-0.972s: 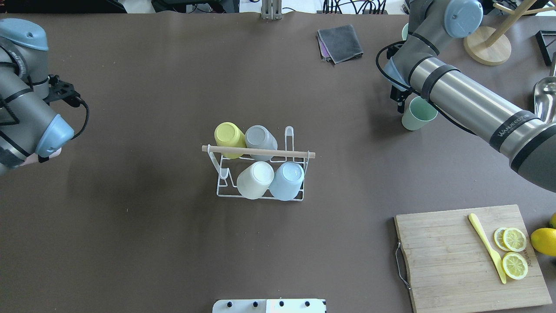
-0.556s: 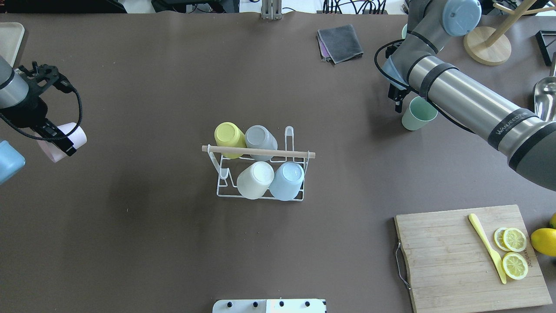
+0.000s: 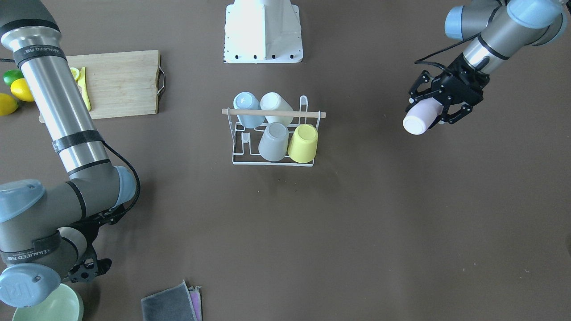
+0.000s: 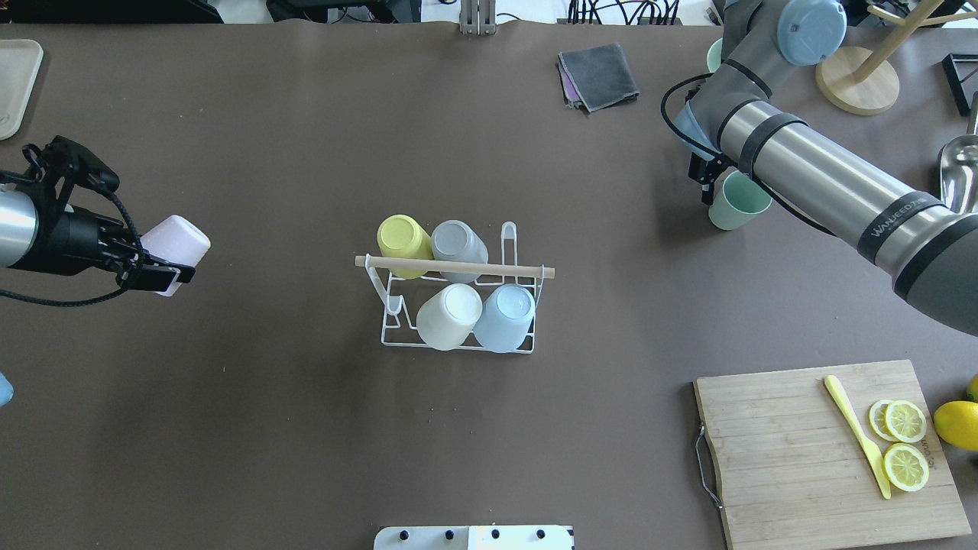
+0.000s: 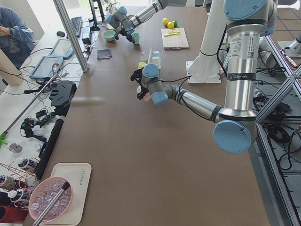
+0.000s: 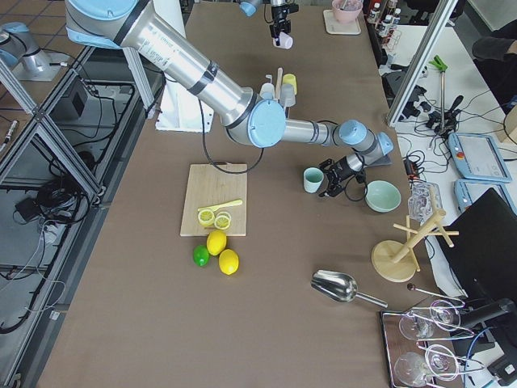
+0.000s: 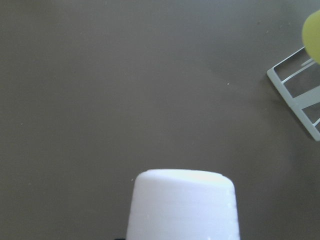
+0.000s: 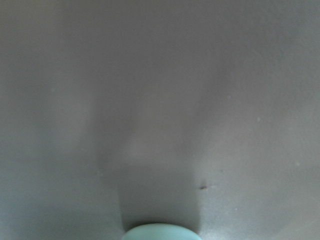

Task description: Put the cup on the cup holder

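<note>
Brown table surface (image 4: 306, 428), inspected left to right in the overhead view.

Left side: the left gripper (image 4: 162, 258) is clamped on a pink cup (image 4: 177, 238). It holds the cup on its side above the table, closed end toward the middle, well apart from the cup holder.

Centre: the cup holder (image 4: 497, 269) stands upright on the table. Four cups sit upturned on its prongs: a yellow cup (image 4: 403, 238) and a grey cup (image 4: 457, 241) in the far row, a cream cup (image 4: 451, 315) and a blue cup (image 4: 506, 315) in the near row. One end prong of each row carries nothing.

Far edge: a folded grey cloth (image 4: 600, 75).

Right side: the right gripper (image 4: 712, 183) is down at a green cup (image 4: 737, 200) standing upright on the table. Whether its jaws grip the cup cannot be told.

Near right corner: a cutting board (image 4: 779, 451) with a yellow knife (image 4: 856, 434) and lemon slices (image 4: 905, 443).
</note>
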